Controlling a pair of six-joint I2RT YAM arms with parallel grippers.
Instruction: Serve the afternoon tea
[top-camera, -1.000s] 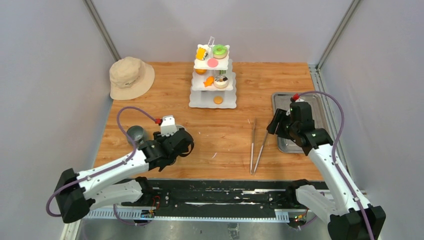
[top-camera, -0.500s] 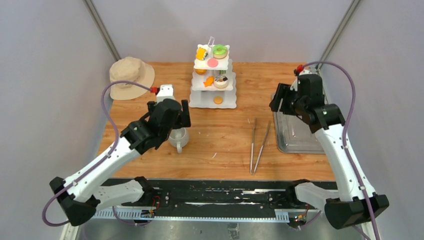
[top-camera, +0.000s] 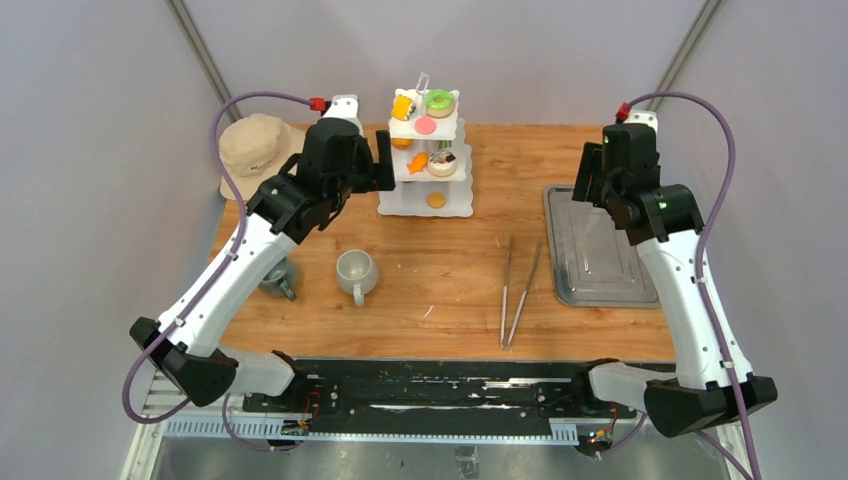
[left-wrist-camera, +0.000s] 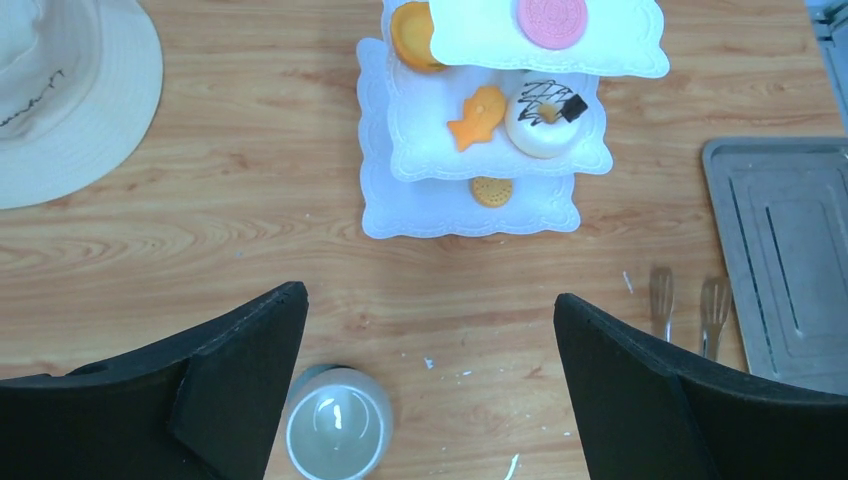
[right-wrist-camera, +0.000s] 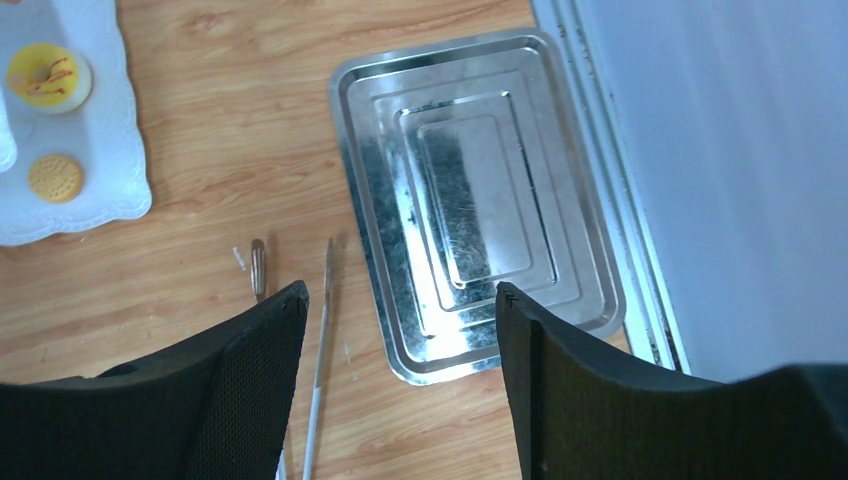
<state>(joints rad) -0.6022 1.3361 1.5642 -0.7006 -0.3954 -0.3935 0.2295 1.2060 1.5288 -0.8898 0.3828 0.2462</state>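
Stand (top-camera: 427, 160) of three white scalloped tiers at back centre of the table (top-camera: 470, 260), loaded: green-topped donut (top-camera: 439, 101) and pink disc (top-camera: 425, 125) on top, orange fish (left-wrist-camera: 477, 116) and chocolate-drizzled white cake (left-wrist-camera: 543, 112) on the middle tier, round biscuit (left-wrist-camera: 491, 190) on the bottom. Grey mug (top-camera: 354, 272) upright, well in front of it; second mug (top-camera: 277, 277) beside that, partly under the left arm. Left gripper (left-wrist-camera: 430, 310) raised near the stand's left side, spread wide, holding nothing. Right gripper (right-wrist-camera: 400, 295) above the steel tray (right-wrist-camera: 470, 190), parted, also empty. Tongs (top-camera: 515, 290) lying just left of the tray. Likely step: mugs set out, pastries next. Calls for lowering onto tongs or a pastry, aligned squarely, closing gently.
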